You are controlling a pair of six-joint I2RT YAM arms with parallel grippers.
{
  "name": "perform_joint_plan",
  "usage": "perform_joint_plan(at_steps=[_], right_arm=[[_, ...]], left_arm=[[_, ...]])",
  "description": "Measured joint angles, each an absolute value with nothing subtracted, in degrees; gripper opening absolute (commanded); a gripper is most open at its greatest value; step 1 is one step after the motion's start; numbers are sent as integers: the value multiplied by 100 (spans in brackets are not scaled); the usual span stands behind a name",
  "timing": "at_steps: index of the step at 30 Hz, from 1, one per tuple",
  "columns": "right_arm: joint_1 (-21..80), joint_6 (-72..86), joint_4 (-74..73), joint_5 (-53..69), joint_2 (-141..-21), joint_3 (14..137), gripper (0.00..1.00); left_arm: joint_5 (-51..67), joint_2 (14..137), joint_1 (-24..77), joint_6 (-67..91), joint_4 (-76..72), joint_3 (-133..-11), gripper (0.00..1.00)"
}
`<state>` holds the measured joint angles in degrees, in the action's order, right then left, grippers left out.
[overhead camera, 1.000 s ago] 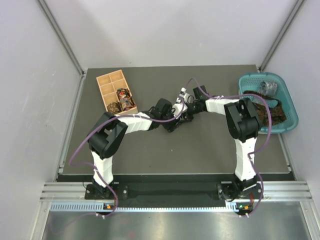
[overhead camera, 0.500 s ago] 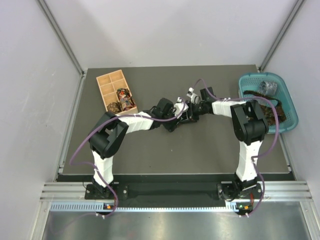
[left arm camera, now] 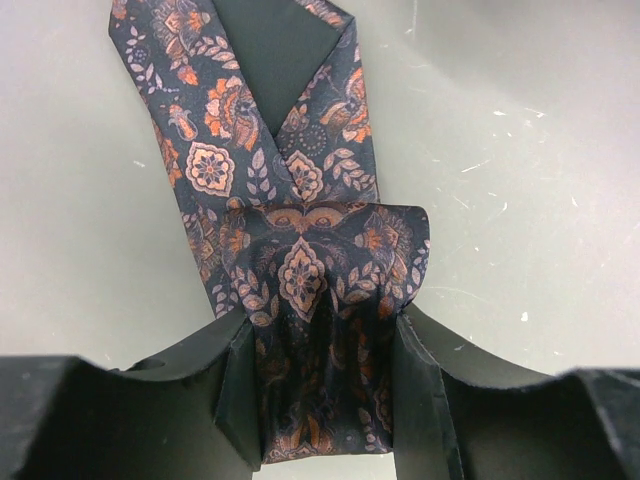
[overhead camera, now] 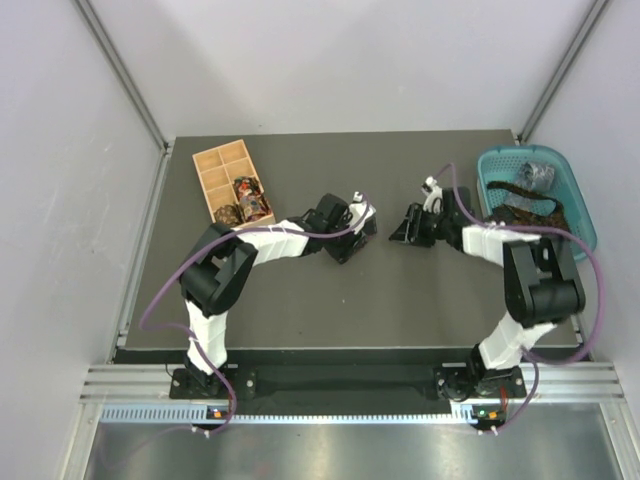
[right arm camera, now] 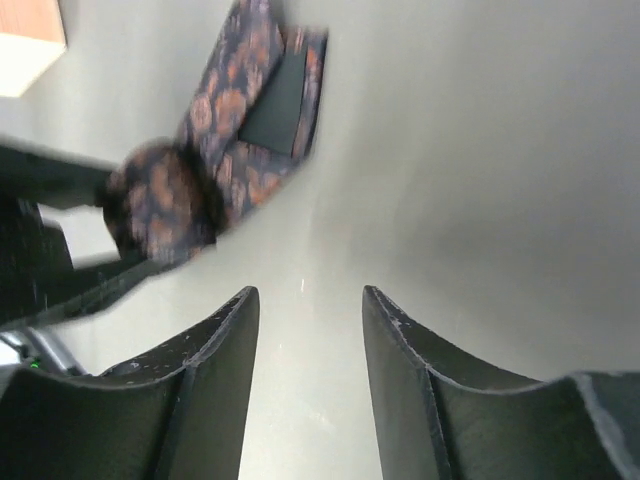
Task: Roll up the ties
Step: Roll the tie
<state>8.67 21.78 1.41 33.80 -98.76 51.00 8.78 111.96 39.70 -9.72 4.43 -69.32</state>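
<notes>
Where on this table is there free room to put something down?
The table's near half, toward the front edge, is bare; so is the far strip between box and basket. Crowded mid-table: the left gripper holds a tie, the right gripper beside it.

2 white-and-black arms [overhead camera: 275, 243] — purple cables [overhead camera: 158, 300], black tools [left arm camera: 320, 350] [right arm camera: 305, 340].

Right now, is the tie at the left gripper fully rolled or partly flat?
Partly rolled. A coil of the tie sits clamped between the fingers of the left gripper, while the rest lies flat on the table beyond.
</notes>
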Motion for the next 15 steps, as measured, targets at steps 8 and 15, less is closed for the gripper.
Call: perform_joint_plan(at_steps=[8, 15], right_arm=[[1691, 1986, 263, 1981, -7404, 3618, 47], [3767, 1476, 237, 224, -5927, 3240, 47]], left_arm=[[873, 11306, 3957, -849, 834, -7212, 34], [932, 11552, 3942, -738, 1566, -7782, 32]])
